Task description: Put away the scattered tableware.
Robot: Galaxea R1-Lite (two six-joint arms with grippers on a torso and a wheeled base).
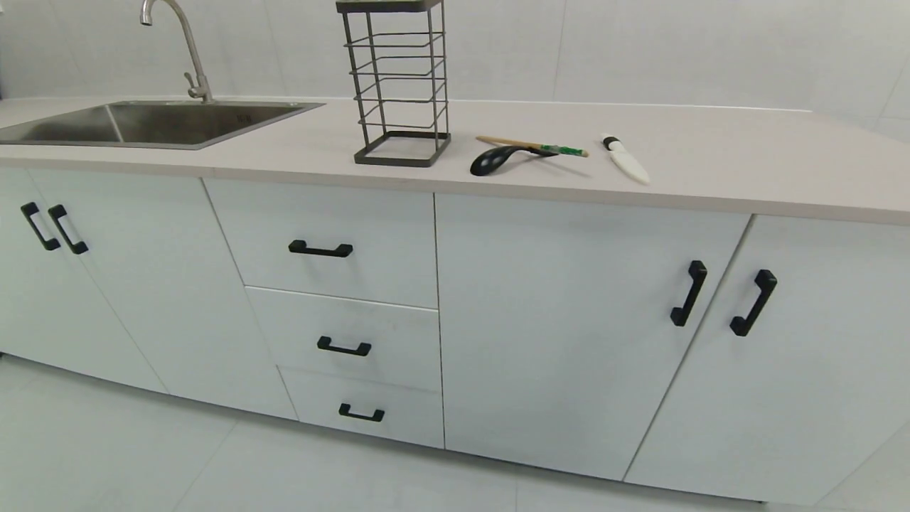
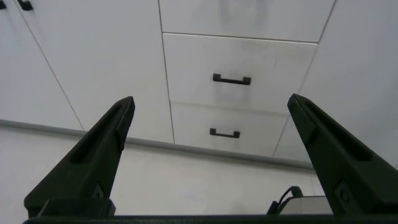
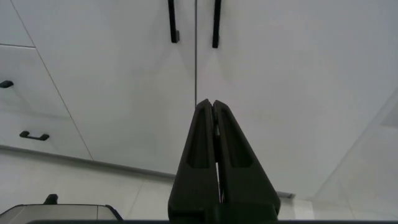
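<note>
Upper centre of frame: tall wire rack [image 1: 402, 85] blocks approach from the left. Spoon [image 1: 494, 161], stick [image 1: 533, 146] and knife [image 1: 627, 162] lie close together. Counter [image 1: 746, 163] gives passing room toward right edge.

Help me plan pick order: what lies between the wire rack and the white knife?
A black spoon and wooden chopsticks, overlapping each other, as the head view shows.

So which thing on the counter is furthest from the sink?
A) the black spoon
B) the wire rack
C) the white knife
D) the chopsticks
C: the white knife lies at the right end of the row, past the chopsticks, the black spoon and the wire rack, while the sink is far off at the left end of the counter.
</note>
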